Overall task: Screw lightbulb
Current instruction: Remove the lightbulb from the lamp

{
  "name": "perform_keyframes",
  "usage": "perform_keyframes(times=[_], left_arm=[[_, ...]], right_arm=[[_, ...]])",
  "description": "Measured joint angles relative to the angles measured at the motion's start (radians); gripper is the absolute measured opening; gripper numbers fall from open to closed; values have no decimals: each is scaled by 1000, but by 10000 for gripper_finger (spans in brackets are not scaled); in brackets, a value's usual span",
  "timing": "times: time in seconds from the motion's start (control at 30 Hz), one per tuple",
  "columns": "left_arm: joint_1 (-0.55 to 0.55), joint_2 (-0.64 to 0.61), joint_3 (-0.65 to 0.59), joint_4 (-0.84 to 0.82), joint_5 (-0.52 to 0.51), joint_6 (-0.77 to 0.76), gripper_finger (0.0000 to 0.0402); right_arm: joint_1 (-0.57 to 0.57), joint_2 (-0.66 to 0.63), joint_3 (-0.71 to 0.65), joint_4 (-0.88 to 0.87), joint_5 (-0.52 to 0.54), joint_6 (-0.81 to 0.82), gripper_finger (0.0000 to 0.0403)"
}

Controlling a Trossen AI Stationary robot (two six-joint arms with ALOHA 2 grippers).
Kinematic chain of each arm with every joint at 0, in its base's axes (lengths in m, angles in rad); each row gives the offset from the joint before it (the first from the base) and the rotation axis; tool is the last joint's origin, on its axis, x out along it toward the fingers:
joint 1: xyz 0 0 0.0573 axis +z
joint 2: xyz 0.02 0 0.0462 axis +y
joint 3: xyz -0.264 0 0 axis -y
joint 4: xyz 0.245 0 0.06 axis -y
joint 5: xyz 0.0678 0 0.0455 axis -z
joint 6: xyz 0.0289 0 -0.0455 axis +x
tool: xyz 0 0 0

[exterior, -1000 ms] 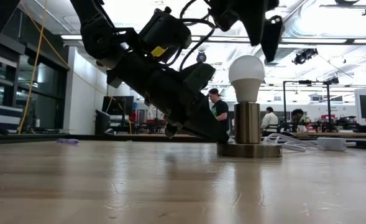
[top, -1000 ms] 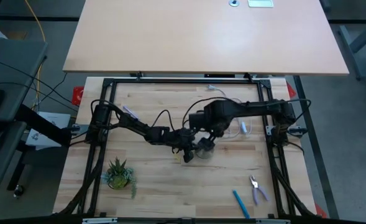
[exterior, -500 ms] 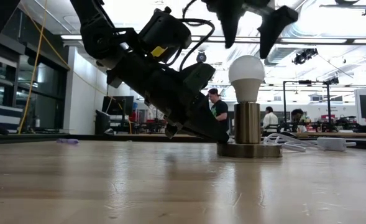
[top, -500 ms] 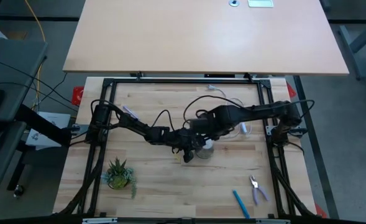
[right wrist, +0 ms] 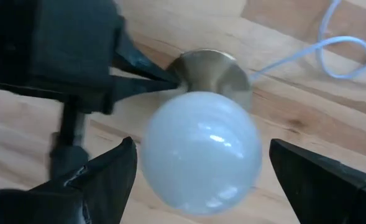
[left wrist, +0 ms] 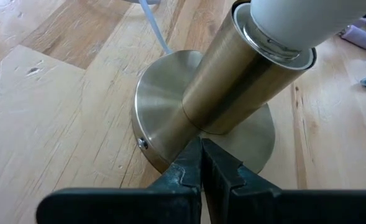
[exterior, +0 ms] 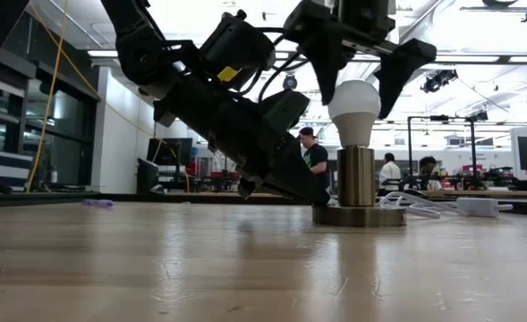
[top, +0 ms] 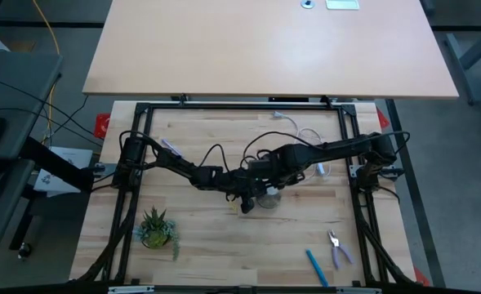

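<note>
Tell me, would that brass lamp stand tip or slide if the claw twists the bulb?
Probably not easily. The socket rises from a wide, flat round base, which likely resists tipping. Its smooth metal on smooth wood might still slide, which may be why the shut left gripper presses on the base. The lightbulb looks smooth and rounded, so the open right gripper could slip.

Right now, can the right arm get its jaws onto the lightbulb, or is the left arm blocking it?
Probably yes. The right gripper sits open astride the lightbulb, one finger on each side, nothing between. The left gripper is shut and low, pressed on the socket base, below the bulb, so it looks clear.
</note>
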Motion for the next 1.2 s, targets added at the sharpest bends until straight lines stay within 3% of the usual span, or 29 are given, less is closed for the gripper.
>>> perform_keyframes(times=[0.4,0.67,0.8,0.93,1.2], left_arm=[[2,0,0,0,3,13,0],[2,0,0,1,3,13,0],[2,0,0,3,3,13,0],[2,0,-1,4,1,13,0],[0,0,-1,6,-3,18,0]], right_arm=[[1,0,-1,25,35,-38,348],[1,0,-1,7,14,-41,262],[0,0,-1,8,10,-74,247],[1,0,-1,14,9,-313,245],[0,0,-1,25,-37,-1130,244]])
